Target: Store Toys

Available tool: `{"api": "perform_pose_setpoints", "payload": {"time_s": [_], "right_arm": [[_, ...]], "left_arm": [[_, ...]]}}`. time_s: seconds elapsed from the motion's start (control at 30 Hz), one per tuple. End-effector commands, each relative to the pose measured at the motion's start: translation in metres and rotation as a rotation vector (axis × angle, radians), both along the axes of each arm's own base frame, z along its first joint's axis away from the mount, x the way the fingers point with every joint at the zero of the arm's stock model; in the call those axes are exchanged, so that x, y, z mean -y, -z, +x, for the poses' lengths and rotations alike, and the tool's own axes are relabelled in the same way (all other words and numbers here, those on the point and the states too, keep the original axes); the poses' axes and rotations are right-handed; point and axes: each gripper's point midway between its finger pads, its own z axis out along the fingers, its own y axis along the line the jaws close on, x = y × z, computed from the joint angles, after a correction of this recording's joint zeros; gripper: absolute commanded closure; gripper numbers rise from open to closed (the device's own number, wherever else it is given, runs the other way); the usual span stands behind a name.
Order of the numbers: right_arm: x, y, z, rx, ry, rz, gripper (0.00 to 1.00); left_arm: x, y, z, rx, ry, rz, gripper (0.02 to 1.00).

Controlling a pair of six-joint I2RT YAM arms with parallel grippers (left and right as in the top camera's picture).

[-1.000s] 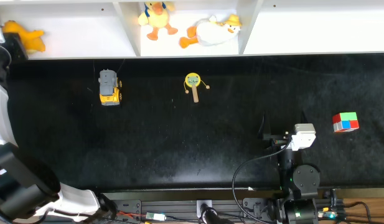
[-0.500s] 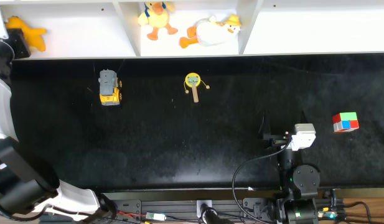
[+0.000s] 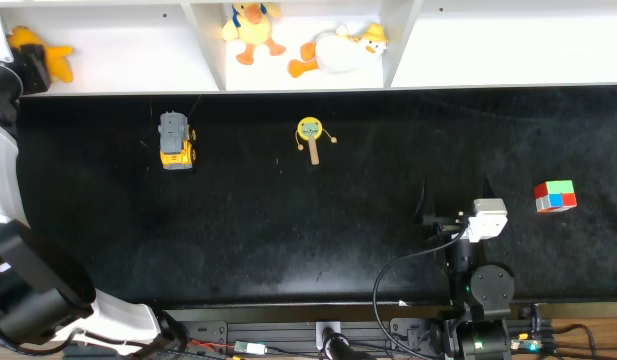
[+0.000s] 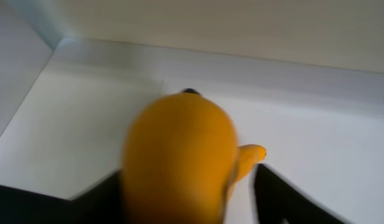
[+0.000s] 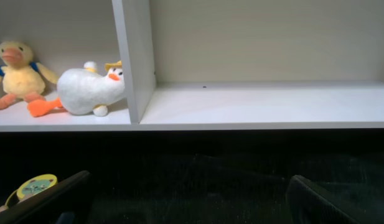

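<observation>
Orange plush sits in the left bay of the white shelf, up at the left gripper; in the left wrist view the plush fills the space at the gripper, can't tell if it is clamped or loose. Versus a second ago the plush and gripper are a bit deeper in the bay; no shift over the last half second. Yellow duck and white duck lie in the middle bay. Truck, rattle and cube are on the black table, same spots as before. Right gripper low near its base, jaws wide apart, unmoved.
</observation>
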Motion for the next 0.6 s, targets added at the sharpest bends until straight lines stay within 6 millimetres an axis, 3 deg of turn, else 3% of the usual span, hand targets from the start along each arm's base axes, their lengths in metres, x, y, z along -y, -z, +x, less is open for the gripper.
{"api": "perform_pose_setpoints", "payload": {"time_s": [0.03, 0.1, 0.6], "right_arm": [[0.0015, 0.0031, 0.0002, 0.001, 0.009, 0.004, 0.005], [0.0015, 0.0031, 0.0002, 0.001, 0.009, 0.004, 0.005], [0.0015, 0.0031, 0.0002, 0.001, 0.009, 0.004, 0.005]], "left_arm": [[0.0018, 0.0033, 0.0066, -0.002, 0.005, -0.012, 0.106], [0.0016, 0.0028, 0.0069, 0.000, 0.005, -0.011, 0.020], [0.0011, 0.0011, 0.0078, 0.007, 0.005, -0.006, 0.020]]}}
